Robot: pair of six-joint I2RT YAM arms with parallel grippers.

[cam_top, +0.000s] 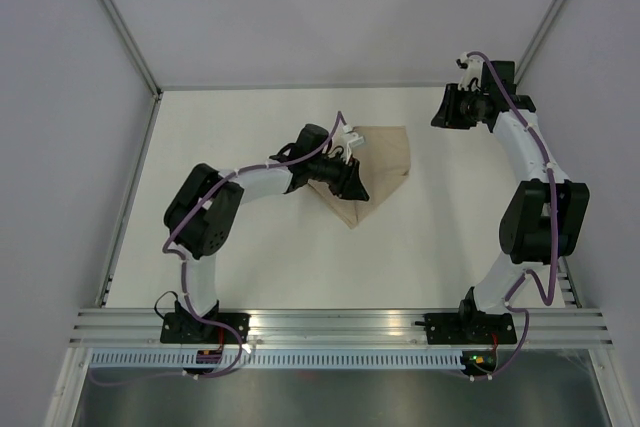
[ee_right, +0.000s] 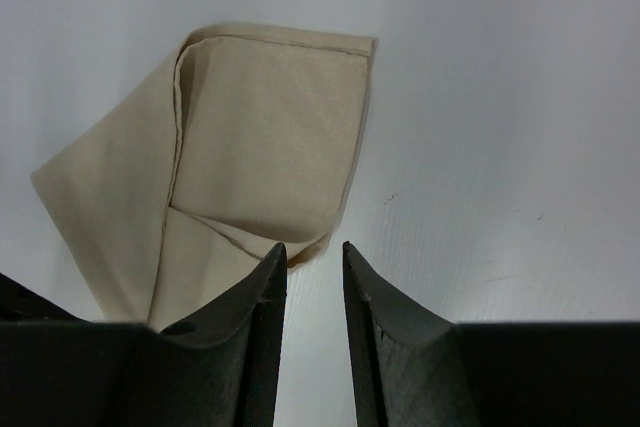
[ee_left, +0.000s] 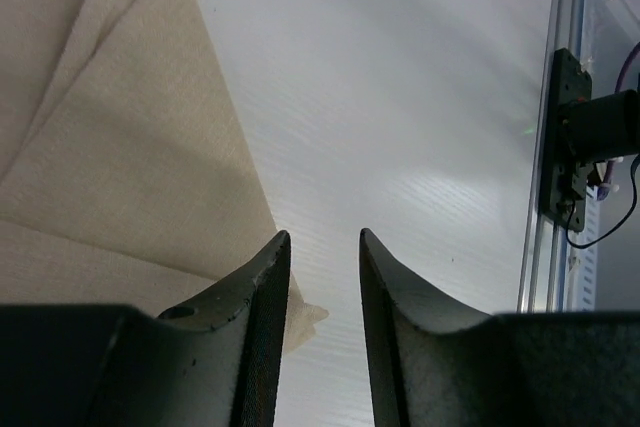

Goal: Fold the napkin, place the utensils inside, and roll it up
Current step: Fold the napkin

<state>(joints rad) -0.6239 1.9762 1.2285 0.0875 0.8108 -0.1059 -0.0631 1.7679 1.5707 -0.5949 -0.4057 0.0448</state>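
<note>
On the left, the left gripper (ee_left: 322,237) hangs low at the edge of the napkin (cam_top: 388,155), its jaws parted with a corner of the napkin showing between them. The napkin lies folded mid-table in overlapping layers. Off to the right, the right gripper (ee_right: 312,247) hovers well apart from it, jaws parted, holding nothing.

robot lab test cell: white table (cam_top: 250,267) w/ alu rail frame (cam_top: 340,322), plain grey walls (cam_top: 60,97) all round.
</note>
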